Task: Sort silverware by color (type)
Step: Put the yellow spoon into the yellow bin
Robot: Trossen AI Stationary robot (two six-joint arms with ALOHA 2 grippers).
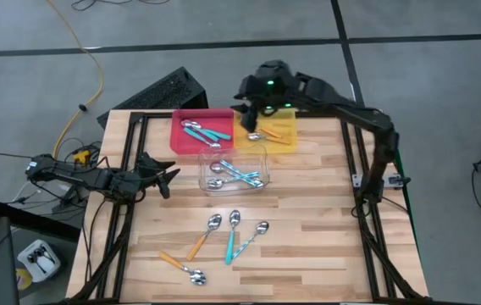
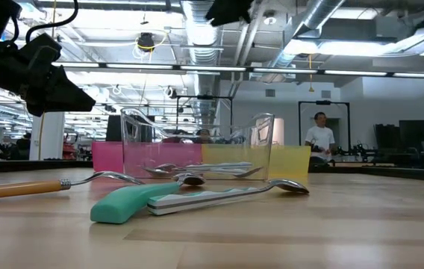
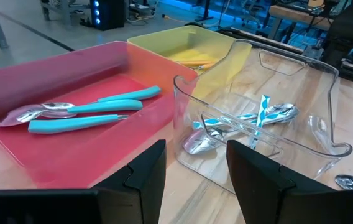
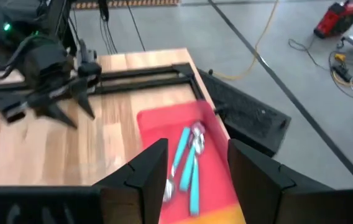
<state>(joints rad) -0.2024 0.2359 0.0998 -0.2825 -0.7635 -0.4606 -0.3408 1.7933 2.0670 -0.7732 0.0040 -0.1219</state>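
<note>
Four spoons lie flat on the near part of the table: an orange one (image 1: 202, 236), a teal one (image 1: 231, 238), a pale blue one (image 1: 254, 237) and another orange one (image 1: 181, 266). Teal spoons (image 3: 83, 112) lie in the red tray (image 1: 201, 131). Orange spoons (image 1: 273, 135) lie in the yellow tray (image 1: 281, 121). Pale blue striped spoons (image 3: 251, 118) lie in the clear tray (image 1: 234, 169). My left gripper (image 1: 169, 179) (image 3: 195, 149) hovers open, left of the clear tray. My right gripper (image 1: 251, 121) (image 4: 192, 146) is open and empty above the seam between the red and yellow trays.
The three trays stand close together at the table's far middle. A black frame (image 1: 130, 144) runs along the table's left, right and far edges. A large black box and cables lie on the floor beyond the far edge. A person (image 2: 320, 138) stands far off in the room.
</note>
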